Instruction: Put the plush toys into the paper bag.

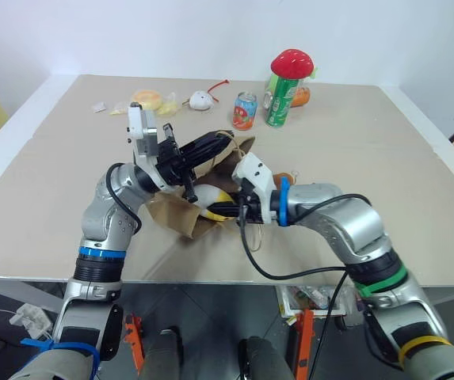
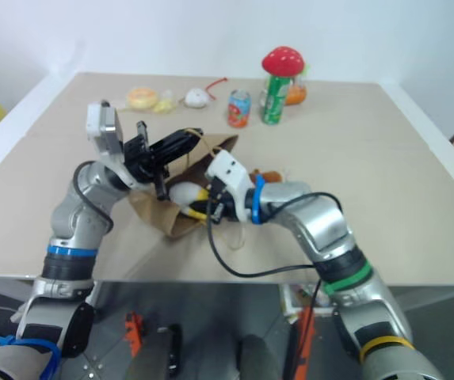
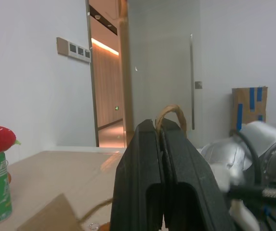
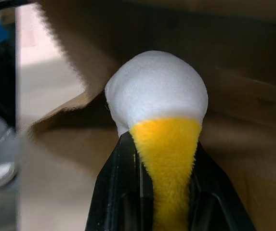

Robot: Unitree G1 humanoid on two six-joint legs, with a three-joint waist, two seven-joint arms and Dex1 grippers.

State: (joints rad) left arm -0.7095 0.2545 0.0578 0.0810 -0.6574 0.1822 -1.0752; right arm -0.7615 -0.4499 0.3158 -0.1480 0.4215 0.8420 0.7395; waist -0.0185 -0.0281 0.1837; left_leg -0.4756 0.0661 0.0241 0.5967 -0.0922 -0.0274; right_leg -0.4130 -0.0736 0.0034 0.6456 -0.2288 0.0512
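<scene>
The brown paper bag (image 1: 171, 212) lies on the table, its mouth raised toward the right. My left gripper (image 1: 220, 142) is shut on one of its twisted loop handles (image 3: 169, 113), holding that edge up. My right gripper (image 4: 162, 142) is shut on the yellow-and-white egg-like plush toy (image 4: 157, 94), held at the bag's mouth with brown paper above and beside it. From the head, the same toy (image 1: 213, 199) shows between the two grippers. A patch of reddish-brown plush (image 2: 271, 176) peeks out behind my right wrist, mostly hidden.
At the table's far side stand a green can (image 1: 278, 103) with a red mushroom-capped toy (image 1: 291, 62) on it and a small soda can (image 1: 244, 111). A white toy with a red tail (image 1: 201, 100) and yellow snack items (image 1: 147, 100) lie to their left.
</scene>
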